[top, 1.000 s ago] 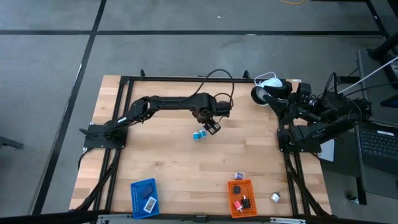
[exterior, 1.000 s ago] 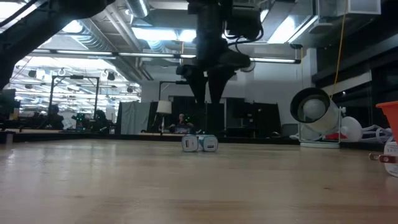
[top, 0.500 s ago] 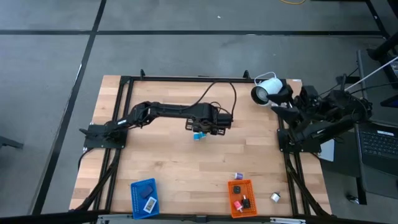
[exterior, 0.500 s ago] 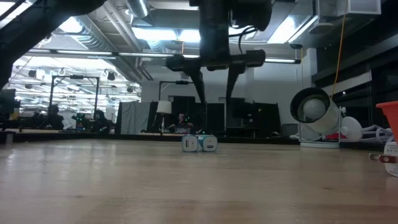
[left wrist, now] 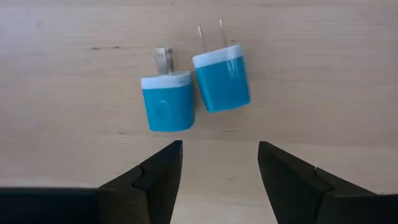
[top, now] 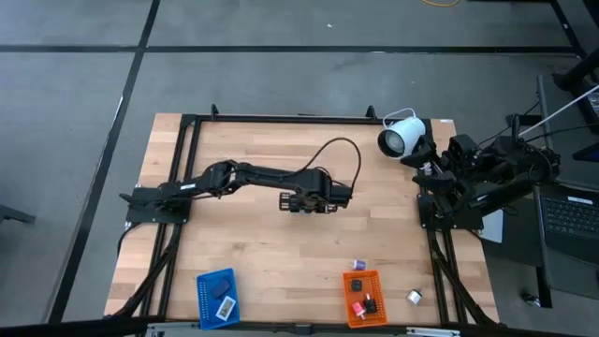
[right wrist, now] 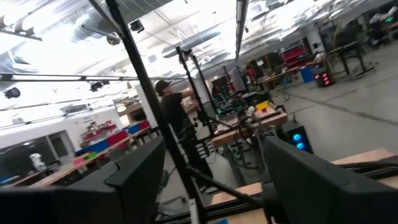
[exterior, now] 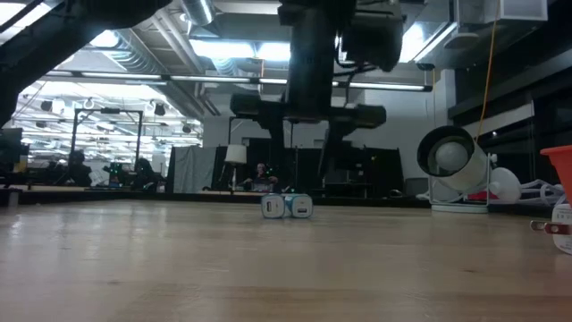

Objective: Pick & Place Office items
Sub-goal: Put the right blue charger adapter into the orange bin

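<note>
Two light-blue plug chargers point(left wrist: 168, 107) point(left wrist: 222, 77) lie flat side by side on the wooden table, prongs pointing away from my left gripper. They also show in the low view point(exterior: 288, 207). My left gripper point(left wrist: 219, 152) is open and empty just above them, fingers pointing down, the gap between the fingertips mostly in line with one charger; it hides them in the high view point(top: 305, 201). My right gripper point(right wrist: 214, 186) is open and empty at the table's right edge point(top: 432, 167), pointing out into the room.
An orange tray point(top: 348, 298) with small pieces and a blue tray point(top: 204, 290) with flat pieces stand at the near edge. A small purple piece point(top: 357, 266) and a black-white piece point(top: 414, 297) lie beside the orange tray. A white round lamp-like device point(top: 397, 139) stands at the far right.
My left gripper has turned about its wrist, moved a little toward the table's near edge and come down over the two chargers, which now lie hidden under it in the high view. The chargers have stayed where they were.
</note>
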You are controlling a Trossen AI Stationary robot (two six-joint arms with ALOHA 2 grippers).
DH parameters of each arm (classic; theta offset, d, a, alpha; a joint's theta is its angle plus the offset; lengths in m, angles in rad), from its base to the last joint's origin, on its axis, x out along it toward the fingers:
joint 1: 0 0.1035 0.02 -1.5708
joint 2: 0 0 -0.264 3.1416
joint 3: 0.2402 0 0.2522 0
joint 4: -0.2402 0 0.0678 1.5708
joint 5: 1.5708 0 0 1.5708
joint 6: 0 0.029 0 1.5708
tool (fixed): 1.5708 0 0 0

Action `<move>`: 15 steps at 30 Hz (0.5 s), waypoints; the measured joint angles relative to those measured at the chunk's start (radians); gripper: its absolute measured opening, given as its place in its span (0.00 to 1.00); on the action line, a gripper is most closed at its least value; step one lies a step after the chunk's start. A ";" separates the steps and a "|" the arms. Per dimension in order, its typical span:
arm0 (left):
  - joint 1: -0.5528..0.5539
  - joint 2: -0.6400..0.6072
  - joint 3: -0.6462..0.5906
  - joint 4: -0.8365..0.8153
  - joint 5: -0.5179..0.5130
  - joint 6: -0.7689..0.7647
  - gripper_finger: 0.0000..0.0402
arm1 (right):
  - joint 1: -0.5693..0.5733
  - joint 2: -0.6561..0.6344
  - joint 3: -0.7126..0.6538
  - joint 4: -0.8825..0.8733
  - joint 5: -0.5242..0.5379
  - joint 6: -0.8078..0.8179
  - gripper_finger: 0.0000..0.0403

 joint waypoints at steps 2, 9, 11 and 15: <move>0.001 0.004 0.000 0.009 0.001 -0.008 0.51 | 0.000 0.000 0.000 -0.008 -0.017 0.005 0.69; 0.025 0.003 0.000 0.021 -0.033 -0.012 0.51 | 0.000 0.000 0.000 -0.012 -0.035 0.004 0.69; 0.031 0.004 0.000 0.039 -0.033 -0.012 0.51 | 0.000 0.000 0.000 -0.012 -0.041 0.004 0.69; 0.040 0.019 -0.001 0.076 -0.036 -0.006 0.51 | 0.000 0.000 0.000 -0.012 -0.061 0.004 0.69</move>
